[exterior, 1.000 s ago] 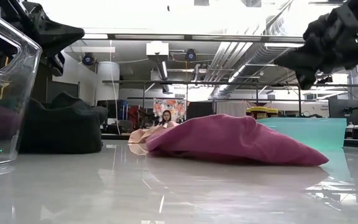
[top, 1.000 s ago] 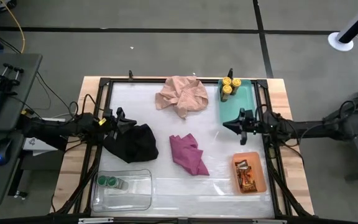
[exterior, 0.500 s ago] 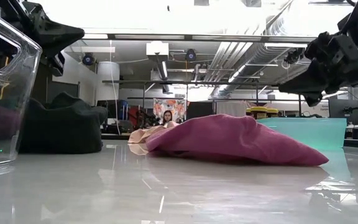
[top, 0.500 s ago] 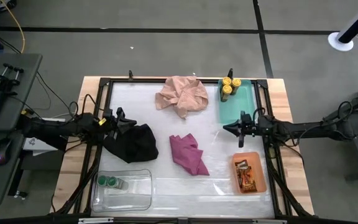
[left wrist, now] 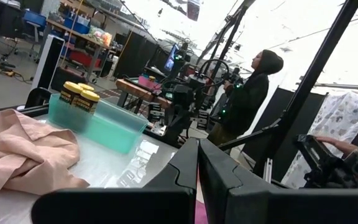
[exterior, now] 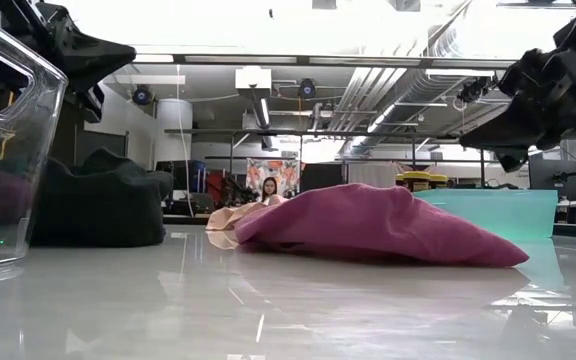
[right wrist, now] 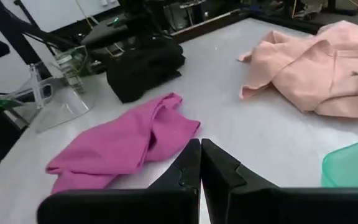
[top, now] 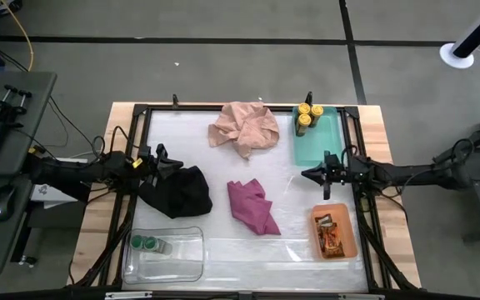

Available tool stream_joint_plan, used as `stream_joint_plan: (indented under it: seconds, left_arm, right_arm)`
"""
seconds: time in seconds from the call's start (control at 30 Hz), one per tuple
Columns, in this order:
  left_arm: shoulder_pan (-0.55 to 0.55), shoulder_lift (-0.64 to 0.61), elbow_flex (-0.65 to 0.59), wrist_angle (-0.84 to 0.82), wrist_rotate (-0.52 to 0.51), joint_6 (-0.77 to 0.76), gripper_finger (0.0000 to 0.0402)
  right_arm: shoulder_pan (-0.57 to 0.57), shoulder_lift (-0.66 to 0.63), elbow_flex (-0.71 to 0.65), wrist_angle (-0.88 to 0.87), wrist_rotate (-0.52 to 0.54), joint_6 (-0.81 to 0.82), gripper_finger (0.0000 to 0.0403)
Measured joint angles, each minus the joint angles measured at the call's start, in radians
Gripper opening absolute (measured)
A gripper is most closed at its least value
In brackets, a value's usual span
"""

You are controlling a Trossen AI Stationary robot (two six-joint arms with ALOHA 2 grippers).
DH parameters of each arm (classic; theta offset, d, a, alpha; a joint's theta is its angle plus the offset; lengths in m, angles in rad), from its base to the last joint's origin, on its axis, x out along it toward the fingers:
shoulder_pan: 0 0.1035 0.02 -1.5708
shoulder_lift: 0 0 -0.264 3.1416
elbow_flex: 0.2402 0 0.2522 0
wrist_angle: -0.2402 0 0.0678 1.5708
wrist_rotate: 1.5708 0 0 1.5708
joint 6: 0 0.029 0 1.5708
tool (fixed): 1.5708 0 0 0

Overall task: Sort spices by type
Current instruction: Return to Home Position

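Yellow-lidded jars point(top: 305, 117) point(left wrist: 79, 96) stand in the far corner of the teal tray point(top: 323, 143). Green-lidded jars point(top: 147, 243) sit in the clear tray point(top: 186, 258) at the near left. Orange-brown foil packets point(top: 330, 234) lie in the orange tray point(top: 348, 242). My left gripper point(top: 180, 164) point(left wrist: 197, 163) is shut and hangs in the air over the far edge of the black cloth point(top: 179, 192). My right gripper point(top: 304, 174) point(right wrist: 200, 158) is shut and empty. It hovers beside the teal tray's near end, between that tray and the orange one.
A crumpled pink cloth point(top: 244, 127) lies at the far middle and a magenta cloth point(top: 253, 207) at the centre. The white table shows bare between the cloths and along the near edge. A black frame rims the table. People stand in the room beyond.
My right gripper has moved a little toward the table's near edge and drawn back slightly toward the right edge, staying shut. The left arm, the cloths and the trays have kept still.
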Motion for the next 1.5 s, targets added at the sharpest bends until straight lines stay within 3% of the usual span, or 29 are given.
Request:
stream_joint_plan:
  seconds: [0.33, 0.53, 1.3, 1.5]
  left_arm:
    - [0.002, -0.065, 0.000, -0.026, 0.000, 0.000, 0.0000]
    - [0.017, -0.154, 0.001, -0.036, -0.001, 0.000, 0.0000]
    - [0.030, -0.151, -0.001, -0.078, 0.001, 0.007, 0.0000]
    - [0.039, -0.152, -0.001, -0.120, -0.007, 0.331, 0.0000]
  right_arm:
    - [0.024, -0.298, 0.000, -0.035, -0.008, 0.000, 0.0001]
    - [0.024, -0.302, 0.000, 0.024, -0.008, 0.000, 0.0001]
    - [0.023, -0.280, 0.000, -0.036, -0.008, 0.000, 0.0001]
    - [0.023, -0.280, 0.000, -0.036, -0.008, 0.000, 0.0001]
